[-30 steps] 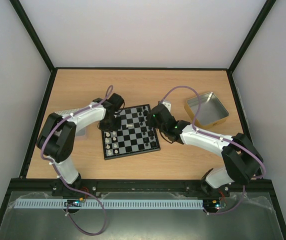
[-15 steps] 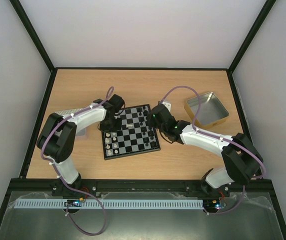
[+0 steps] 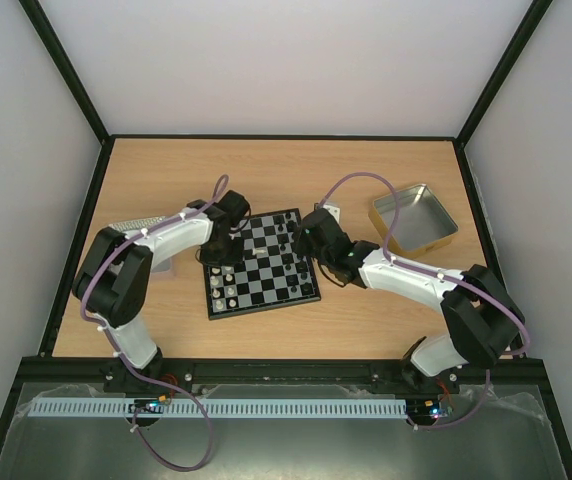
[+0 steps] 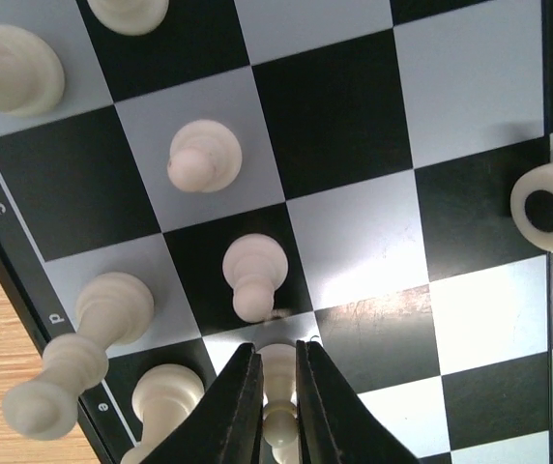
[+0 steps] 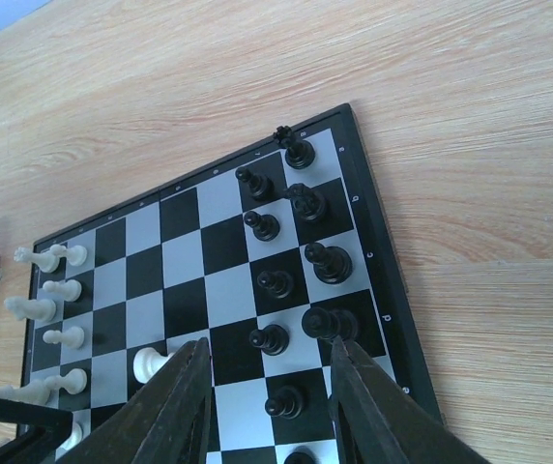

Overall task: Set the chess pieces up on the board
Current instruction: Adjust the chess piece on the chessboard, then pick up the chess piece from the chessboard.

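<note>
The left gripper [image 4: 276,345] is almost closed. Its two dark fingers [image 4: 238,406] hold nothing, and a cream pawn [image 4: 278,375] standing below shows in the narrow gap between them, over the near part of the board [image 4: 354,111]. Just ahead of the fingertips a second cream pawn [image 4: 254,277] stands on a black square. Farther ahead and a little to the left, a third cream pawn [image 4: 204,159] stands on a light square. To the gripper's left, along the board's lettered rim, stand taller cream pieces [image 4: 112,307]. Ahead and well to the right lies a toppled cream piece [image 4: 547,205] with a dark centre in its round base. The right gripper [image 5: 269,344] hangs above the opposite side of the board. Its fingers [image 5: 185,406] are about half spread with nothing held between them. Below the gap stand two black pawns [image 5: 270,338]. Beyond the tips, more black pieces [image 5: 327,261] run in two rows toward the far corner. Well to its left, cream chessmen [image 5: 40,309] line the other edge. Bare wooden table [image 5: 470,145] lies past the board's far rim.
</note>
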Controlling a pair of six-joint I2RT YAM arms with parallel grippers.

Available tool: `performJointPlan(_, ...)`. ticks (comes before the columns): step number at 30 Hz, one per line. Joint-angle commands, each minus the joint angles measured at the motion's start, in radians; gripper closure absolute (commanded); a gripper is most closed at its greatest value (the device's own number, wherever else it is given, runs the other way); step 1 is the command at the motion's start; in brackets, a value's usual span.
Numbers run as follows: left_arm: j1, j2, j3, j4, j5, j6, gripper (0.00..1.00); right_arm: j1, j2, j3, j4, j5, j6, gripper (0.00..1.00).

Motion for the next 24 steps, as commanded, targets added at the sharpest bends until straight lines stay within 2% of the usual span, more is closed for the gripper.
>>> performJointPlan(1, -0.007, -0.024, -0.028, -0.025, 0.01, -0.008, 0.87, -0.003, 0.016, 0.01, 0.023, 0.001, 0.0, 0.67)
performJointPlan(15, -0.007, -0.022, 0.065, -0.033, -0.029, -0.014, 0.75, -0.003, 0.025, 0.037, 0.01, -0.059, -0.035, 0.65)
performJointPlan(24, 0.006, -0.176, 0.04, 0.037, -0.066, -0.061, 0.66, 0.013, 0.097, 0.137, -0.045, -0.148, -0.114, 0.62)
